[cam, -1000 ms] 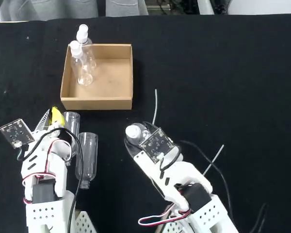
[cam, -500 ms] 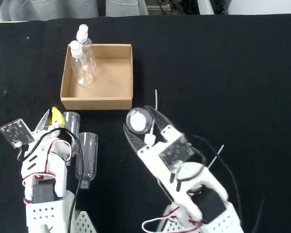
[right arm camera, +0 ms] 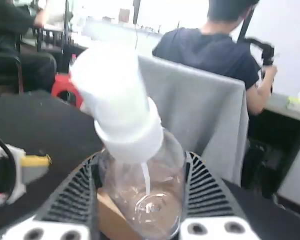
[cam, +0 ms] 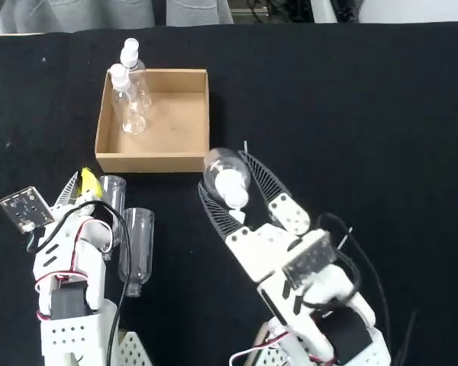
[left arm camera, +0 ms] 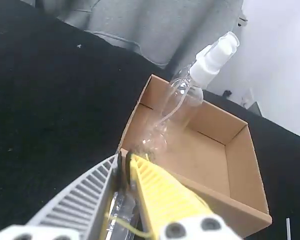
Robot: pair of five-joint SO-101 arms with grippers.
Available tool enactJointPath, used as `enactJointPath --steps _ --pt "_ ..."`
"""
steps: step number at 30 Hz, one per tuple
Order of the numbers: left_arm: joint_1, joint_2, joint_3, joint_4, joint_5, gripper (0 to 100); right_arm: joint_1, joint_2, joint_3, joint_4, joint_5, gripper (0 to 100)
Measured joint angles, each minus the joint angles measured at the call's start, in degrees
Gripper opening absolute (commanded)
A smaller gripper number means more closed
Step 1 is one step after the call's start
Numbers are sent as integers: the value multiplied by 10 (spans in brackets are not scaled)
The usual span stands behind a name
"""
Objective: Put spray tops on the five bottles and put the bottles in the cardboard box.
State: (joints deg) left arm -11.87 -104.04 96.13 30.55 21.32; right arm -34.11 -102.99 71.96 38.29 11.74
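A clear plastic capped bottle (cam: 220,162) (right arm camera: 140,197) was gripped around its rounded body by the right hand (cam: 226,174) (right arm camera: 140,161). The hand's black ribbed fingers (cam: 263,179) were closed against both of the bottle's sides. Its white spray top (cam: 233,189) (right arm camera: 117,107), a smooth cylinder with a wider collar, was turned back toward the arm. In the high view the bottle was seen just beside the near right corner of the cardboard box (cam: 153,162) (left arm camera: 240,165), outside its walls.

The box was a shallow, open, plain brown square with a flat matt floor. In its far left corner two bottles (cam: 130,107) (left arm camera: 182,97) of the same clear plastic were propped, both fitted with white tops and touching each other.

Nearer the arms, an open bottle (cam: 113,194) without a top lay beside the left hand (cam: 80,183) (left arm camera: 124,161). The tips of this hand's grey and yellow ribbed fingers were brought together. Something clear showed in the gap nearer their base, but whether it was gripped could not be told. A second open bottle (cam: 136,248) lay on its side just beside the first, its neck pointing toward the arm's base.

Everything was set on a worktop (cam: 366,91) covered in black cloth.
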Motion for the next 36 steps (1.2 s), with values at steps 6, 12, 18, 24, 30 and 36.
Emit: enactJointPath --steps 6,12,18,24,30,36 --pt "0 0 0 0 0 33 -47 47 -69 -4 0 70" --pt "0 1 0 0 0 33 -55 164 -130 -4 -25 70" --pt "0 1 0 0 0 33 -55 270 -161 -21 -65 70" --pt "0 1 0 0 0 33 -55 372 -169 -91 -77 70" --pt "-26 1 0 0 0 33 -55 472 -169 -166 -77 70" --pt "-73 1 0 -6 0 33 -55 560 -189 -213 -77 70"
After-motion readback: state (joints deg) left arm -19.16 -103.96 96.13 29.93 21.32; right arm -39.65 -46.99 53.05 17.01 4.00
